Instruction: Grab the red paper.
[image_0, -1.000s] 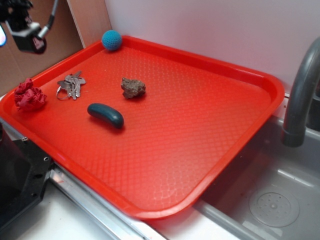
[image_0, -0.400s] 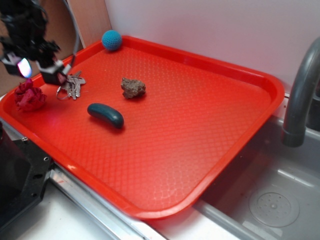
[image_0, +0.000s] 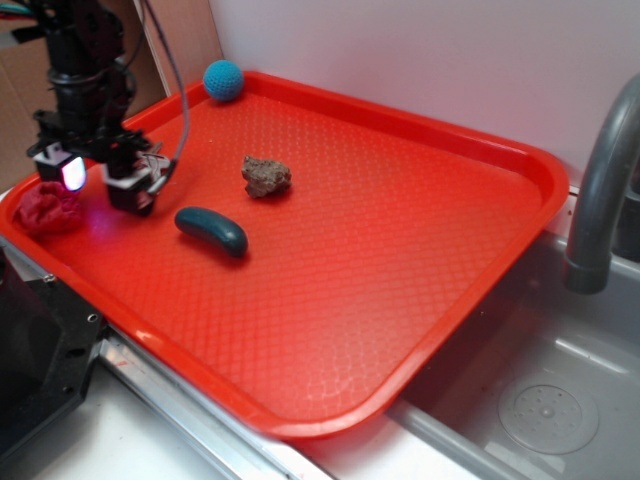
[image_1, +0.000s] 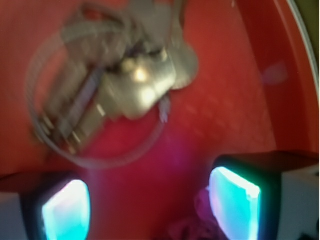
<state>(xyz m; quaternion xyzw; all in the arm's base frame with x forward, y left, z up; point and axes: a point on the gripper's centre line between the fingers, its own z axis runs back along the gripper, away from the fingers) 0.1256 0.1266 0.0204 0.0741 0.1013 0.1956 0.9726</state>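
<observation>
Black robot gripper (image_0: 98, 180) low over the left end of a large smooth orange-red plastic tray (image_0: 400, 260), jaws apart, with the small wrinkly dark-red wad of paper (image_0: 47, 208) just beside its right pad.

The paper wad is lumpy and roughly ball-shaped, lying against the tray's raised left rim; in the wrist view only a blurred dark-red crumpled edge (image_1: 192, 225) shows at the bottom, near the right glowing cyan pad. A bunch of dull grey metal keys on a thin wire ring (image_1: 115, 85) lies flat on the tray's dimpled surface ahead of the pads. Farther along the tray sit a glossy dark-teal oblong piece (image_0: 211, 230), a rough brown-grey lumpy rock (image_0: 266, 176), and a knitted-looking blue ball (image_0: 223, 80) at the far corner.
</observation>
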